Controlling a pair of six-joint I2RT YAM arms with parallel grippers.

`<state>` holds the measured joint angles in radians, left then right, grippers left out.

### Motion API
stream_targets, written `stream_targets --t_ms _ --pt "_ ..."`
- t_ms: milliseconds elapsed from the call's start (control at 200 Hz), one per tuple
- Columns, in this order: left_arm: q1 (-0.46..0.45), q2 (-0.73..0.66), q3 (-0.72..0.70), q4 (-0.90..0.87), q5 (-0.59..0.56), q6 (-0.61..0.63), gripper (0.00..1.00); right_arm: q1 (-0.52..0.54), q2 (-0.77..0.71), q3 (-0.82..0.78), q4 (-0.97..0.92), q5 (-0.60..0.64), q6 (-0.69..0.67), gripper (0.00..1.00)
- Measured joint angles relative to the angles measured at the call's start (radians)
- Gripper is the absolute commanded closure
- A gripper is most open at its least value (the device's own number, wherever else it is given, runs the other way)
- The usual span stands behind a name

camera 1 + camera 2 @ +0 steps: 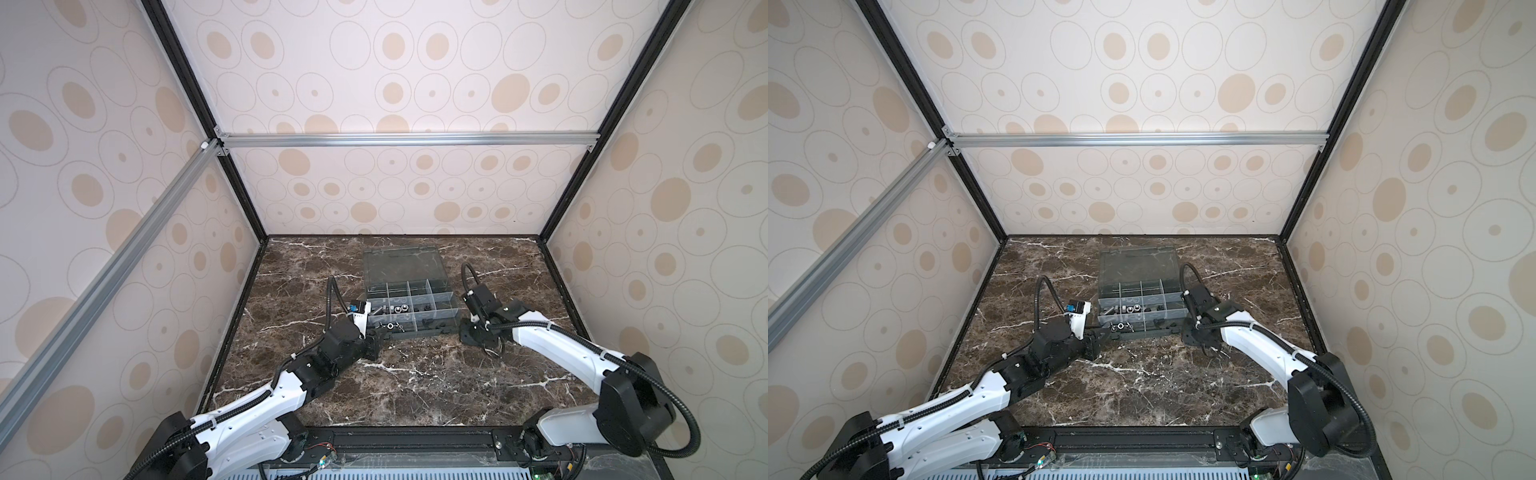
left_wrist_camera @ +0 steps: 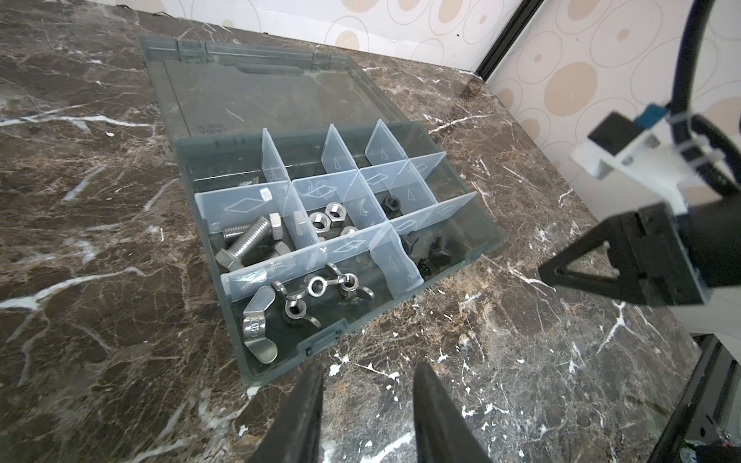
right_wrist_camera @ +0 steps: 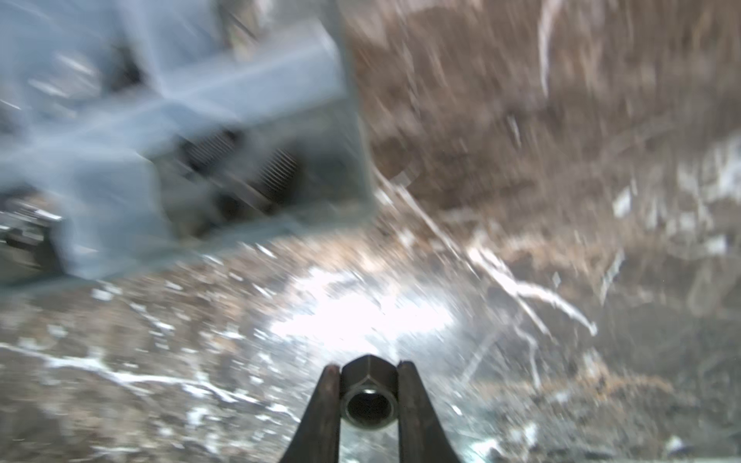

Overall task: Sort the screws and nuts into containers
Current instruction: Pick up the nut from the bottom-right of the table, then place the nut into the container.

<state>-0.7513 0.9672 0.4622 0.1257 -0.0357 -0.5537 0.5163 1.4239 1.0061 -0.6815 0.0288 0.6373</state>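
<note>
The right pincer [image 3: 369, 366] pinches a hex nut [image 3: 369, 397] above the surface [image 3: 521, 200], just beside the organiser box [image 3: 248, 100]. The left pincer [image 2: 369, 375] stands parted and empty near the box's front. Separate compartments [image 2: 341, 248] hold wing nuts [image 2: 304, 296], silver bolts [image 2: 248, 240], silver hex nuts [image 2: 326, 218], a black nut [image 2: 391, 203] and black screws [image 2: 429, 256].

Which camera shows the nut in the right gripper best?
Right wrist view: the nut is clamped in the right gripper, hex faces and bore clear. In both top views it's too small to tell; the left wrist view misses it.
</note>
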Motion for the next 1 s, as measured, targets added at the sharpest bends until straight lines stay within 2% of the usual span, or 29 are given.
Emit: stream_targets --t_ms 220,370,545,740,1000 --pt "0.0 -0.045 -0.011 -0.01 -0.013 0.0 0.62 0.005 0.231 0.288 0.034 -0.019 -0.05 0.84" --pt "0.0 -0.077 -0.026 -0.022 -0.021 -0.001 0.62 0.018 0.369 0.415 0.042 -0.035 -0.075 0.84" --pt "0.0 -0.094 -0.035 -0.037 -0.027 -0.006 0.62 0.021 0.469 0.485 0.037 -0.05 -0.09 0.83" --pt "0.0 -0.094 -0.04 -0.038 -0.03 -0.009 0.62 0.021 0.511 0.523 0.028 -0.06 -0.104 0.81" --pt "0.0 -0.094 -0.04 -0.039 -0.03 -0.013 0.61 0.021 0.531 0.555 0.023 -0.082 -0.109 0.62"
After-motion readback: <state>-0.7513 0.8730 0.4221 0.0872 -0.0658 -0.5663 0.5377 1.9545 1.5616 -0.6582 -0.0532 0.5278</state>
